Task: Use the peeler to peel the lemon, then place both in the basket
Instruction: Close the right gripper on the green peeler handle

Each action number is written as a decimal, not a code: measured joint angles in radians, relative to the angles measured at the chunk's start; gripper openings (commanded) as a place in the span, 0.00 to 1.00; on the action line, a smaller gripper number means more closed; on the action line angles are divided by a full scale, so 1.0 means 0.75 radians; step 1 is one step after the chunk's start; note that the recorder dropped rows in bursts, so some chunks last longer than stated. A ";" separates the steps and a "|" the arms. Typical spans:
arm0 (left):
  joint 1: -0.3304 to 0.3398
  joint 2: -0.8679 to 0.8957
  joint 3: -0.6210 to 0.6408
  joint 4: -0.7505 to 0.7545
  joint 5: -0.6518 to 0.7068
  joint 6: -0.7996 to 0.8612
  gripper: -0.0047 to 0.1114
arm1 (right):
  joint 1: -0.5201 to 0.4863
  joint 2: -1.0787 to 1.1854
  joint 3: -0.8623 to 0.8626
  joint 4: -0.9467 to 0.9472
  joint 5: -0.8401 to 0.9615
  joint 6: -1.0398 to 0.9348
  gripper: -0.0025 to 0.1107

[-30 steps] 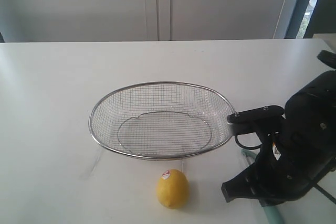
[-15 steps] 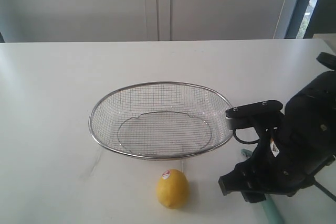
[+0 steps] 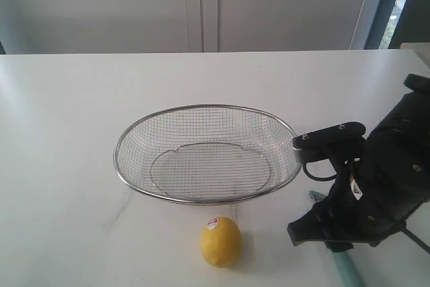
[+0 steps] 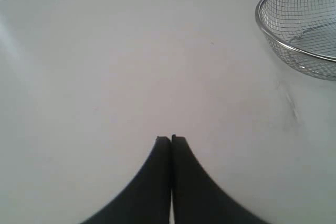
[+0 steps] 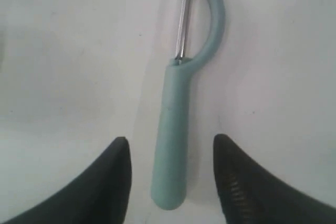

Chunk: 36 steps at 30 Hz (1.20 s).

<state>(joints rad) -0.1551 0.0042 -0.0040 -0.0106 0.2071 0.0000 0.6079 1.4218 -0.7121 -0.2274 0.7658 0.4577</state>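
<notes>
Lemon, small, yellow and unpeeled, sits on the white worktop just outside the basket, near the middle of the rim on the camera's side and clear of the wire, with its red-and-white sticker turned upward. At the centre of the scene, the basket, a wide, shallow oval of silver mesh, holds nothing. Off its right end and toward the camera, the peeler lies flat on the worktop, largely hidden in the exterior view beneath the black right arm, which is bent low over it. The right wrist view shows the peeler in full, its pale teal handle running between the two fingers of the right gripper and its curved loop head and metal blade pointing away from them. That gripper is spread wide, a strip of worktop shows on either side of the handle, and it grips nothing; whether its fingertips touch the worktop cannot be told. The left gripper is out of the exterior view; its own wrist view shows its fingers pressed together, empty, above bare worktop, well apart from the basket, of which only one curved end of rim and mesh appears at the edge of that view. Neither lemon nor peeler is in the basket.
</notes>
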 measured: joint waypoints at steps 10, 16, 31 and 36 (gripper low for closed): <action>0.000 0.000 0.000 0.000 0.000 0.000 0.04 | 0.000 0.000 0.000 0.029 0.143 0.030 0.40; 0.000 0.000 0.000 0.000 0.000 0.000 0.04 | -0.079 0.002 -0.006 0.035 0.110 -0.044 0.40; 0.000 0.000 0.000 0.000 0.000 0.000 0.04 | -0.160 0.002 -0.062 0.336 0.021 -0.332 0.40; 0.000 0.000 0.000 0.000 0.000 0.000 0.04 | -0.160 0.002 -0.014 0.336 -0.006 -0.332 0.40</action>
<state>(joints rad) -0.1551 0.0042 -0.0040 -0.0106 0.2071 0.0000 0.4882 1.4236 -0.7230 0.0245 0.7613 0.2090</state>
